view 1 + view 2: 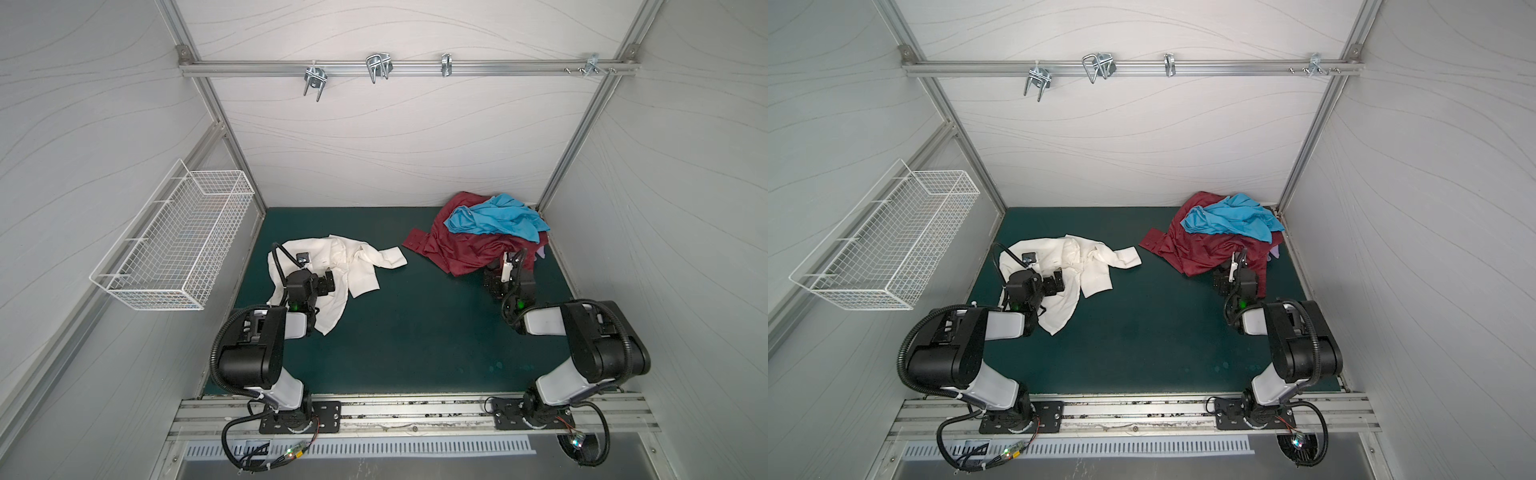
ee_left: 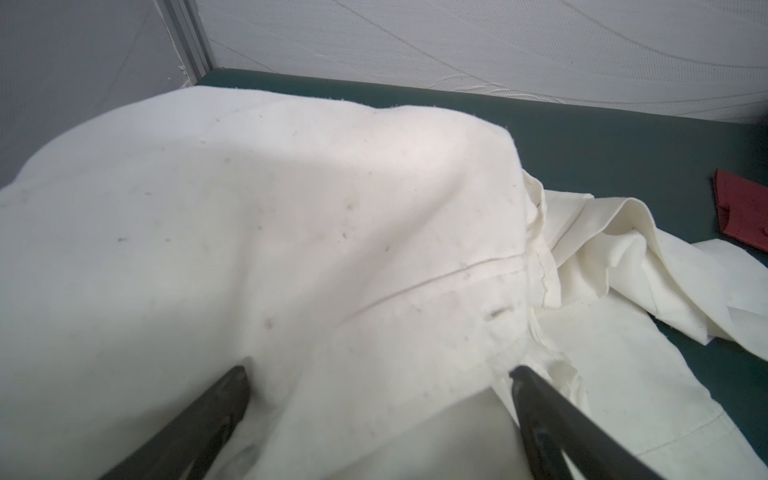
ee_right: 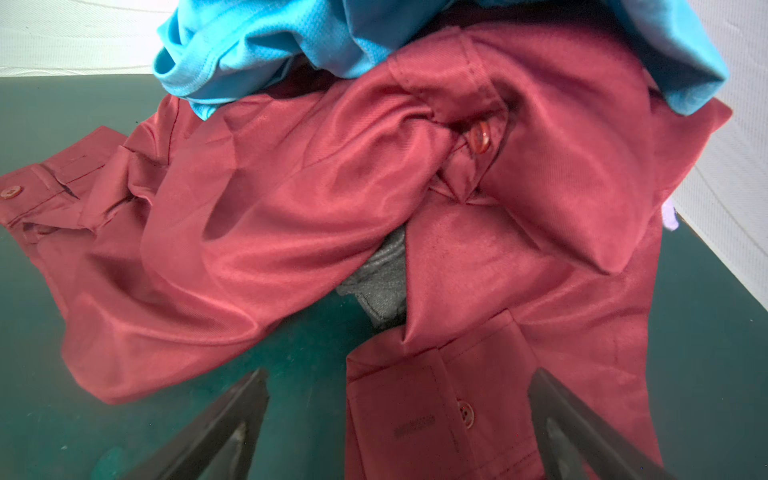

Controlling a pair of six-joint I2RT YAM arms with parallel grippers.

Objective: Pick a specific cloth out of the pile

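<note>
Lying under left tool (image 2: pixel 378 372), cloth (image 1: pixel 360 272), apart from pile (image 1: pixel 457 249)

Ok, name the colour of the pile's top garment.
Bright blue; the garment shows best in the right wrist view.

cloth (image 1: pixel 365 274): part under left arm (image 1: pixel 299 286) | grey fabric (image 3: pixel 380 270): mostly under maroon shirt (image 3: pixel 270 232)

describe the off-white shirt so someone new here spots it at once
From the white wire basket on the wall, look to the green table beside it. The cloth lies crumpled under the left gripper, the only off-white garment, apart from the maroon-and-blue pile.
</note>
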